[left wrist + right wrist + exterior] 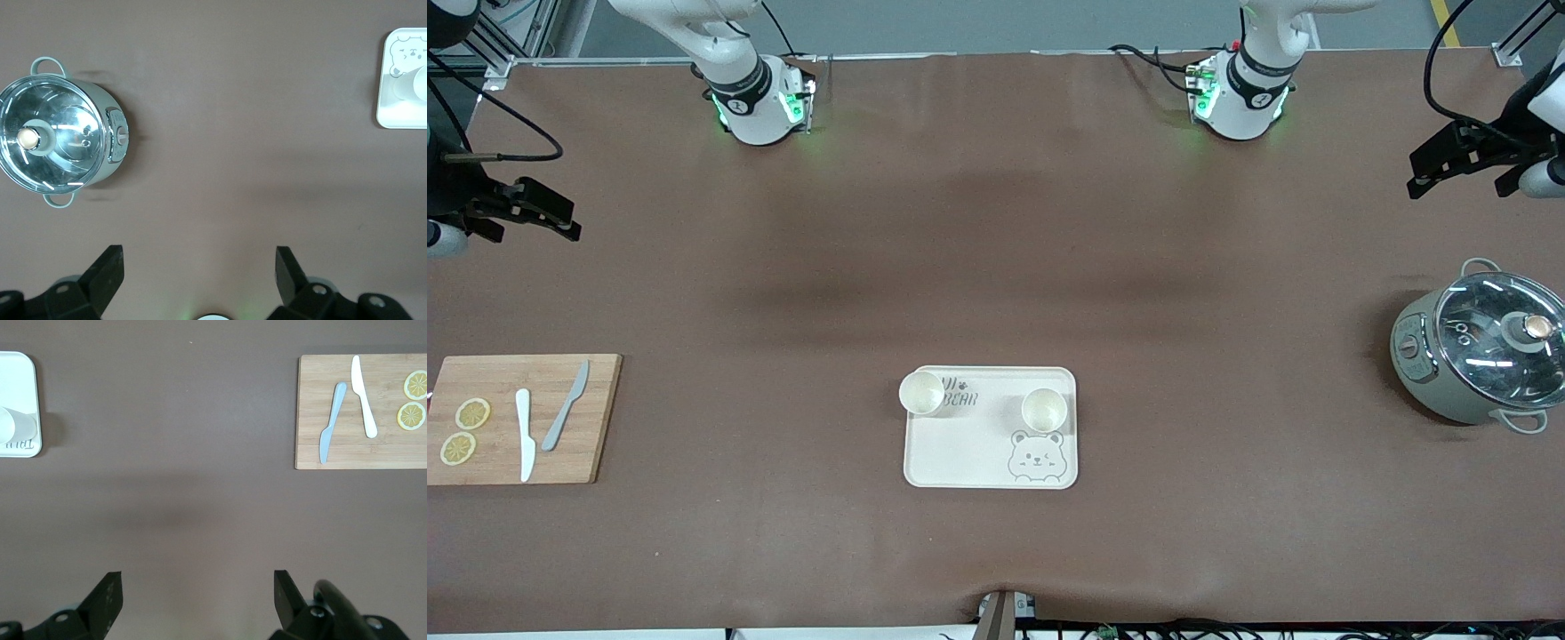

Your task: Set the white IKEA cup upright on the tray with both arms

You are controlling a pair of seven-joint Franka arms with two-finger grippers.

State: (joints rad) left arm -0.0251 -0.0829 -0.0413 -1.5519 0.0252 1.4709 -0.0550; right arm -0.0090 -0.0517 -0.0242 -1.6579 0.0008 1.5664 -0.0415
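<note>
Both grippers, left [1449, 164] and right [534, 213], hang open and wait, since we see two cups [921, 392] upright on the tray [960, 453].

We see a matt brown table covering [996, 267], smooth with faint creases. The tray [960, 449] looks matt cream plastic; the cutting board [560, 444] is pale wood. The pot [1449, 391] has a glossy glass lid [1494, 329].
</note>
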